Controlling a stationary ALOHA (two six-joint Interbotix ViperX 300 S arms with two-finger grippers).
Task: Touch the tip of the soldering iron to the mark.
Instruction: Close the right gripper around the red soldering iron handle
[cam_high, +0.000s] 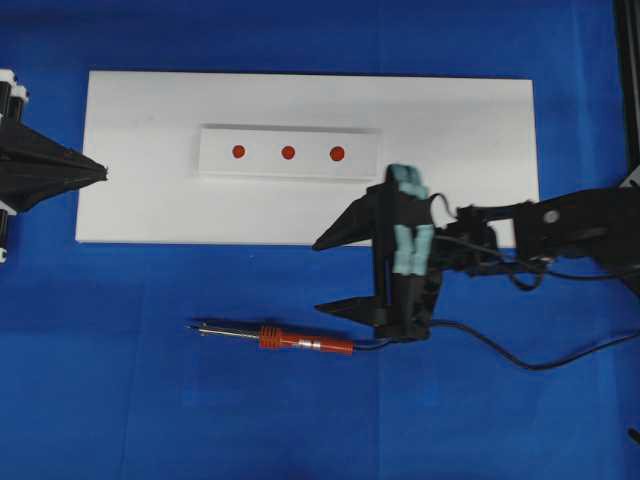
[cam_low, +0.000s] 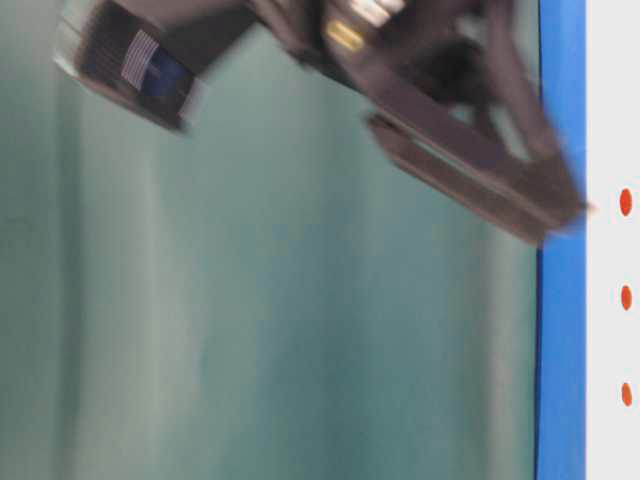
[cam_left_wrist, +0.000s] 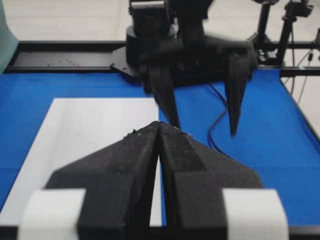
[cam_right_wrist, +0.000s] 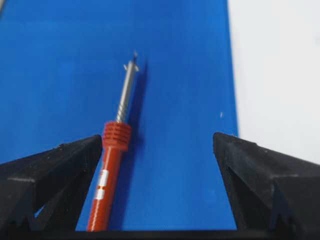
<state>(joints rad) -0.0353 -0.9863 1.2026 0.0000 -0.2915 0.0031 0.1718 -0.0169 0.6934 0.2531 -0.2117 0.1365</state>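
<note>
The soldering iron (cam_high: 285, 338) lies flat on the blue mat, its tip pointing left and its black cord running right. In the right wrist view it (cam_right_wrist: 116, 150) lies just inside the left finger. My right gripper (cam_high: 322, 277) is open and empty, above and behind the handle end. The mark (cam_high: 288, 152) is the middle red dot on the white block (cam_high: 290, 152); it also shows in the table-level view (cam_low: 626, 297). My left gripper (cam_high: 100, 172) is shut and empty at the left edge of the white board (cam_high: 150, 200).
The black cord (cam_high: 520, 362) trails right across the mat under the right arm. The white board covers the upper middle of the blue mat (cam_high: 150, 400). In the left wrist view the right gripper's fingers (cam_left_wrist: 165, 95) hang ahead of my left gripper (cam_left_wrist: 160, 125).
</note>
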